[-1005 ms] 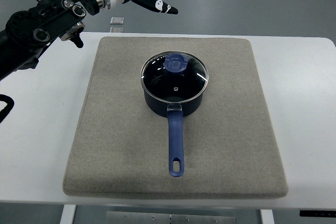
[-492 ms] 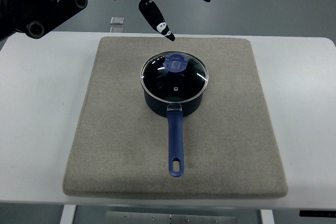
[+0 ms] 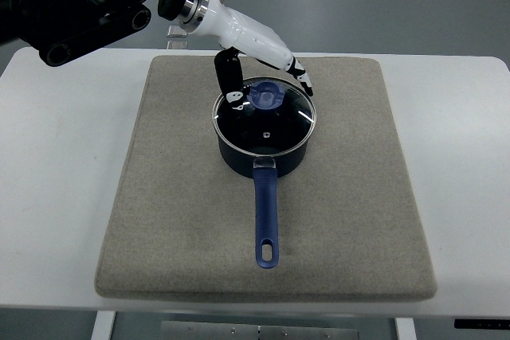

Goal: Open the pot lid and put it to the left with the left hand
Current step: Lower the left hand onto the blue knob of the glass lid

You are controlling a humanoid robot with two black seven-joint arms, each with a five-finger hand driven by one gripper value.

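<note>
**Left hand over the pot, knob between thumb and fingers, no grip yet**

The grey mat covers most of the white table. The pot sits slightly above mat centre, its long blue handle running straight toward me, so the pot's long axis points near–far. The glass lid is seated on the rim, with its blue knob on the far side of the lid.

My left arm enters from the upper left and slants down to the right. My left hand is spread, holding nothing: the thumb hangs over the lid's left edge, the fingertips reach past the far right rim. The knob lies just nearer to me than the palm, between thumb and fingers; contact I cannot confirm.

Judgement: the closing move turns on that gap. The hand needs to settle around the knob before lifting, then carry the lid left onto open mat. My right hand is out of view.
</note>
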